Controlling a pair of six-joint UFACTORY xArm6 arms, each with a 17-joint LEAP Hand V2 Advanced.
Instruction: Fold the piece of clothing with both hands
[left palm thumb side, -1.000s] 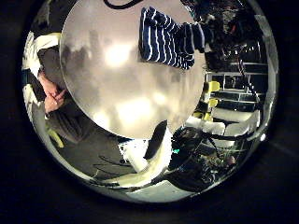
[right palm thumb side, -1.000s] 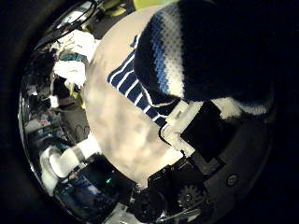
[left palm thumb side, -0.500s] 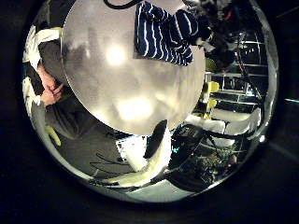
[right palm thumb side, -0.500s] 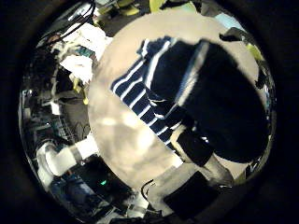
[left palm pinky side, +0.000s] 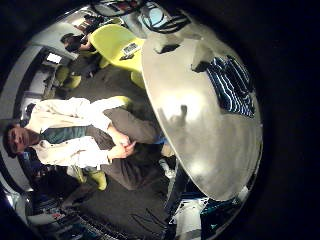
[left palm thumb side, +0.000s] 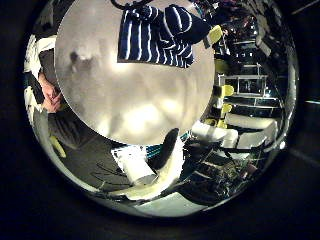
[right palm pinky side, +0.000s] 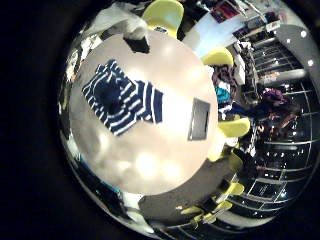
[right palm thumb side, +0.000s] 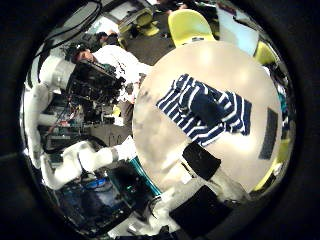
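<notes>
Neither of my hands shows its fingers clearly in any palm view — open or curled, I cannot tell. A dark upper fold hides the middle of the striped garment (right palm thumb side: 208, 108) lying on the worktop (right palm thumb side: 160, 140).

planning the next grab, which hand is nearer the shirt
Right, probably. The shirt lies about mid-view under the right hand, on the table. From the left hand it sits off to one side, by the table's edge.
</notes>
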